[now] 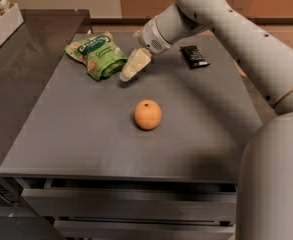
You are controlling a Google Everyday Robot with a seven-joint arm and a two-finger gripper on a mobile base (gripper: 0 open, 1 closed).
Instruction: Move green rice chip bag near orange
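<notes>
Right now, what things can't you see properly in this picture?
- Camera view: the gripper hangs just right of the green rice chip bag; this angle hides whether they touch.
- Camera view: the black bar has writing too small to read.
- Camera view: the white box is cut off by the picture's left edge.
- Camera view: the robot's body covers the front right corner of the table.

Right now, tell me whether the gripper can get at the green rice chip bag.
Probably yes. The gripper hangs low over the table, close beside the green rice chip bag, with nothing between them. The orange and the black bar lie off that path.
</notes>
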